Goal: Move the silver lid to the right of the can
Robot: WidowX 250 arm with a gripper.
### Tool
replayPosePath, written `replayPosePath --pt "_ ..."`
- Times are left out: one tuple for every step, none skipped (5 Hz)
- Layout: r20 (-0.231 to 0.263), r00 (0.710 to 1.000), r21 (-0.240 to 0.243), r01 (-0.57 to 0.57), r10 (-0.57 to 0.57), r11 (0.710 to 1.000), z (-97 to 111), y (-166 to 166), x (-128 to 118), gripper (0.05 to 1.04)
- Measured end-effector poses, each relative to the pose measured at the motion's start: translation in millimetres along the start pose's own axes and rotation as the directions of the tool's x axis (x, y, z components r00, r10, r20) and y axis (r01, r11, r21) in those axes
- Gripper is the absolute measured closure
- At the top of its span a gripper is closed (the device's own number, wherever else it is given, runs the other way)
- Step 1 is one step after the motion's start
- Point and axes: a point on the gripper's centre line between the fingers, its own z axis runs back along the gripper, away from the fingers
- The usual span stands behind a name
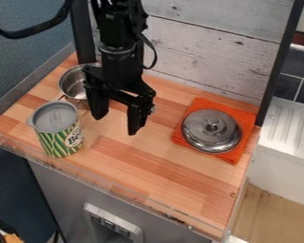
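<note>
1 slvr lid [205, 134] sits R of gripper [117, 124], well apart.

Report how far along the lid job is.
Possibly done: the silver lid lies right of the can, though well apart, on the orange cloth. In hand: nothing; the end effector hangs open and empty. Left: nothing if that spot counts; otherwise grasping, carrying it closer and releasing it.

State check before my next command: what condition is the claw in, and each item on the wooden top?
Claw: open, above the wooden top.
Silver lid: knob up, lying on the orange cloth.
Orange cloth: spread out.
Can: upright.
Metal pot: upright, uncovered.
</note>
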Motion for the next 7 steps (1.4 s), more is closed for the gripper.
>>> replayPosePath --pt "-0.033 0.999 -0.01 -0.01 0.01 1.0 -9 -2 -1 0.083" --pt "-0.003 1.0 -0.024 0.03 -0.03 0.999 -13 -34 38 0.083" --pt "0.033 0.998 -0.04 0.058 -0.057 0.998 -17 -59 75 0.083" --pt "0.082 0.989 -0.047 0.125 -0.121 0.991 -19 -90 108 0.083" --pt "0.075 0.989 -0.036 0.131 -0.128 0.991 -24 -97 113 0.083" --pt "0.061 0.99 -0.026 0.132 -0.131 0.991 -23 -95 112 0.083" --pt "0.048 0.991 0.003 0.122 -0.122 0.993 -22 -91 113 0.083"
